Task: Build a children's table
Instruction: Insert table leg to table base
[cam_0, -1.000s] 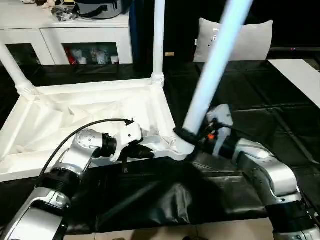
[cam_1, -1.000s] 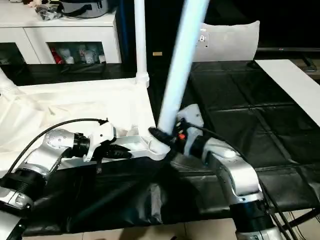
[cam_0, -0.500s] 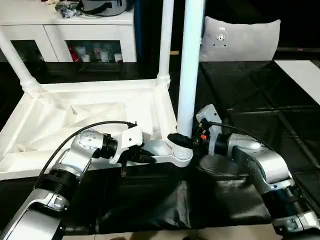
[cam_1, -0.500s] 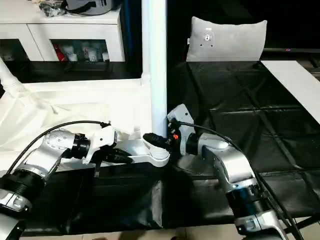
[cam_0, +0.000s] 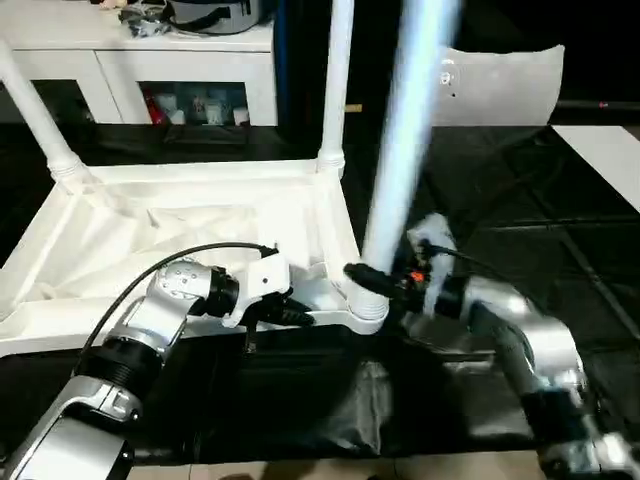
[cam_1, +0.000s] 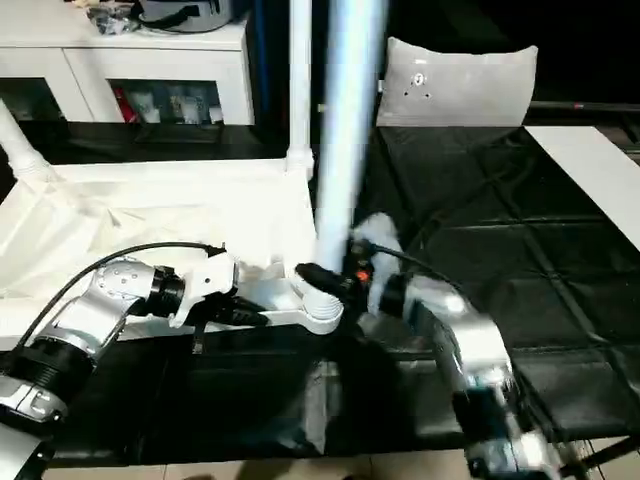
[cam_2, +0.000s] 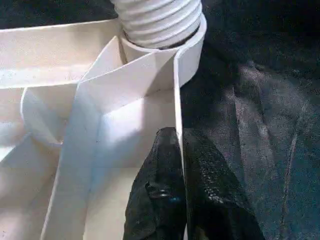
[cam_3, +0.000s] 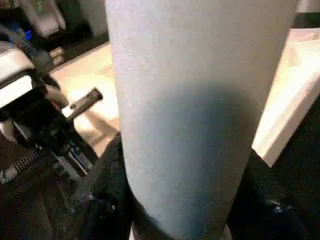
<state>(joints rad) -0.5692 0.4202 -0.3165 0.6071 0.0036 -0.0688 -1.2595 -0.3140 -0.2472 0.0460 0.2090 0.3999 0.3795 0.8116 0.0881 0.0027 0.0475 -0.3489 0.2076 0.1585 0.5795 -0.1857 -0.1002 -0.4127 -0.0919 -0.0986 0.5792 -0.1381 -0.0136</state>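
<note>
The children's table lies upside down on a black cloth, its white ribbed underside (cam_0: 150, 230) facing up. Two white legs stand in the far corner sockets, one at the far left (cam_0: 35, 115) and one at the far right (cam_0: 335, 90). A third leg (cam_0: 400, 170) rises from the near right corner socket (cam_0: 365, 305), leaning a little to the right. My right gripper (cam_0: 375, 280) is shut around its base, a black finger (cam_3: 107, 195) on either side. My left gripper (cam_0: 295, 315) is shut on the tabletop's thin near rim (cam_2: 177, 125), just beside that socket.
A white cabinet (cam_0: 150, 60) with a bag on top stands behind the table. A grey cushion (cam_0: 500, 85) leans at the back right, and a white board (cam_0: 610, 150) lies at the far right. Black cloth (cam_0: 520, 230) covers the work table.
The held leg swung from leaning far right to upright, and now tips slightly right again. My right forearm has shifted with it. The left gripper keeps its hold on the rim.
</note>
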